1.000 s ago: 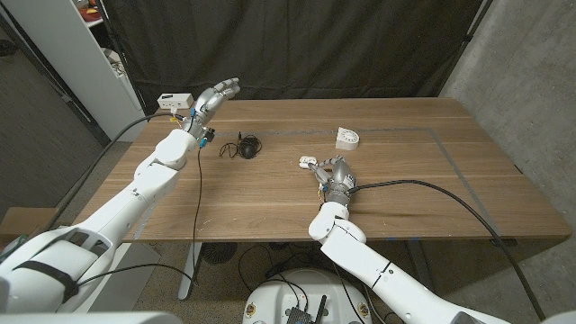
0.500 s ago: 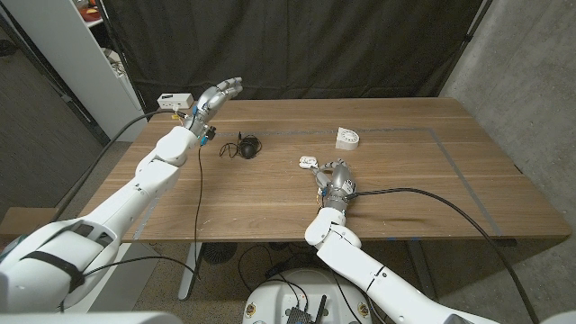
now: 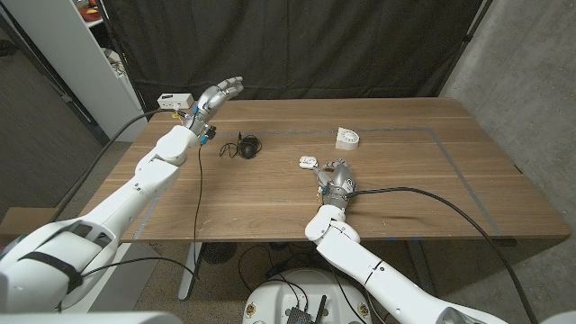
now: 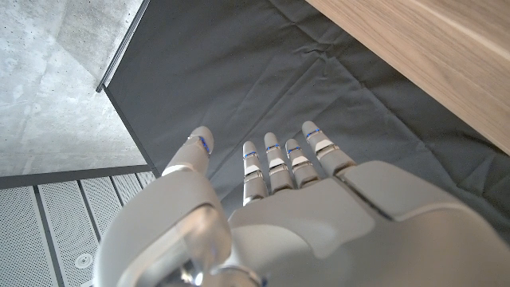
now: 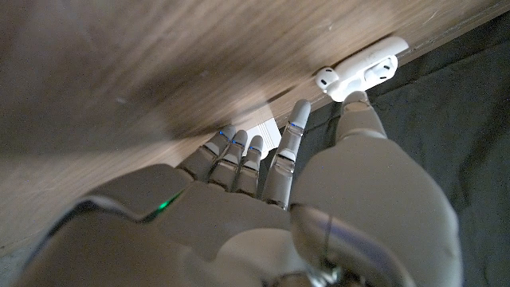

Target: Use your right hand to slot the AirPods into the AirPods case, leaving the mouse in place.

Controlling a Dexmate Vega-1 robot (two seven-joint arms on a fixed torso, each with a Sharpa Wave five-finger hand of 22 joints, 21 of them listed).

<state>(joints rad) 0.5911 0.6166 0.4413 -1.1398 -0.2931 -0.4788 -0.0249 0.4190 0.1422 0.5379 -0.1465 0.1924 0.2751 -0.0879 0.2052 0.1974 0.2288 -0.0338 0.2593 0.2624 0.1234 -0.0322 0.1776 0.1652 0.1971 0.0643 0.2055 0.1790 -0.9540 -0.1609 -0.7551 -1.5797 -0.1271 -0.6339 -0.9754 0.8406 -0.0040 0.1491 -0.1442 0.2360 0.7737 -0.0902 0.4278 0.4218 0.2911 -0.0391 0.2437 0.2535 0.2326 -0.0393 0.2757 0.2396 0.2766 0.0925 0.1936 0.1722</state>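
Nearest the robot, the right hand [image 3: 336,177] sits low on the wooden table [image 3: 423,193], just beside the AirPods [image 3: 308,163] — in the right wrist view its thumb tip [image 5: 356,100] reaches up to the white earbuds [image 5: 356,70] and seems to touch them, while the other fingers [image 5: 253,155] lie close together, stretched along the wood. Nothing is clamped between thumb and fingers, so the hand holds nothing; whether the thumb truly presses on the earbuds I cannot tell.

Farther back and to the right, a white half-round object [image 3: 347,137] stands on the table, well apart from the earbuds. Off to the left at about the same depth lies the dark mouse [image 3: 247,144] with its cable.

Farthest, the left hand [image 3: 219,95] hangs raised over the back left corner — fingers [image 4: 280,163] straight, slightly spread and empty, near a small white box [image 3: 175,100].
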